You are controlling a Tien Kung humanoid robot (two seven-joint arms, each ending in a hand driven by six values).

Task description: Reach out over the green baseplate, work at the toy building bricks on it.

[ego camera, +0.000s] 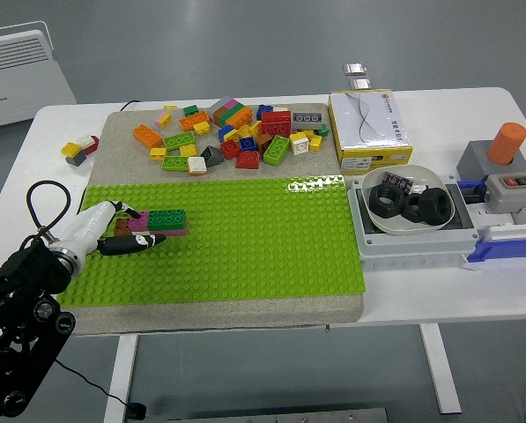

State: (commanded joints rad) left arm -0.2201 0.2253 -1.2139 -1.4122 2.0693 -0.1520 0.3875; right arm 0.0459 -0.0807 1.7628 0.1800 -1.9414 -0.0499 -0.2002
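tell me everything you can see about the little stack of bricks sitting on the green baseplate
The small brick stack looks like glossy plastic: a dark green studded brick on top, a pink brick at its left end, and brown or dark red pieces beneath. It sits flat on the left part of the green baseplate, well apart from the loose brick pile behind. The left hand is at its left end, its dark fingers along the stack's near side; whether they grip it is unclear.
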